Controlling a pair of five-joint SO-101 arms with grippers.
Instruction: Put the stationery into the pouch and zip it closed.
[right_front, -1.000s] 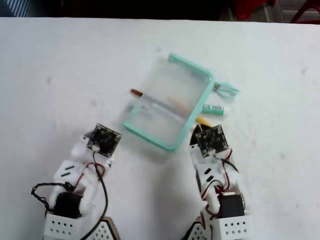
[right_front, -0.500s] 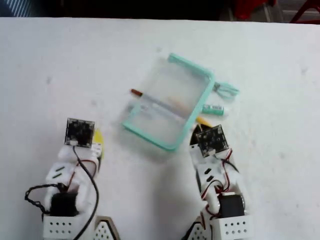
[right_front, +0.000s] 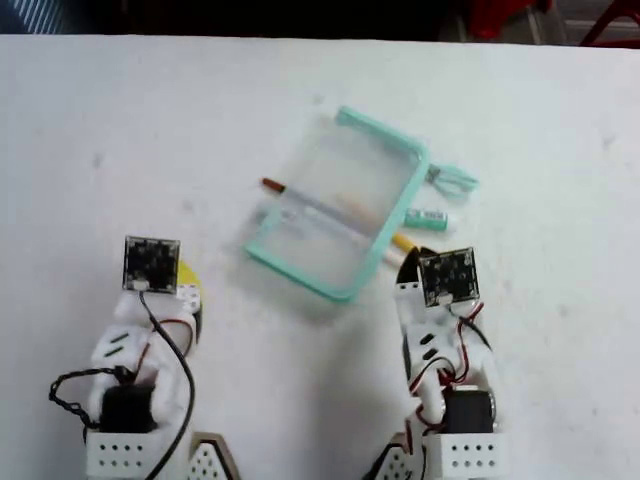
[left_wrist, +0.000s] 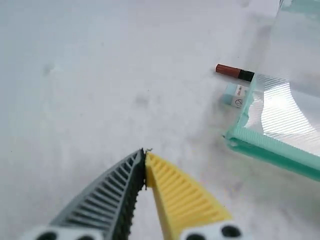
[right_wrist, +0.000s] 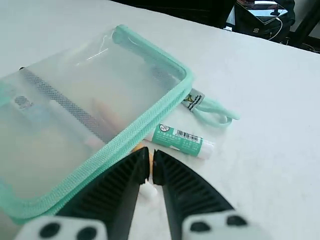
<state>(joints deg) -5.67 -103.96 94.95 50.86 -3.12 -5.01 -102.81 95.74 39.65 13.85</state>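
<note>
Tabletop (right_front: 100, 120), white and smooth, is spread beneath the pouch (right_front: 340, 200). The pouch is laid flat, clear ribbed plastic bound in a mint woven band. It is judged light, floppy and slippery, best taken by that stiffer band. The left gripper (left_wrist: 145, 155) is held well apart from the pouch and the right gripper (right_wrist: 151, 156) just beside it, both with fingers pressed together on nothing. A rigid glue stick (right_wrist: 180, 141) is laid beside the pouch, and a capped pen (left_wrist: 232, 72) is seen at its edge.

Left hand (left_wrist: 145, 154) faces open table (left_wrist: 75, 75); pouch (right_wrist: 90, 110) seemingly crowds right hand (right_wrist: 150, 156)
</note>
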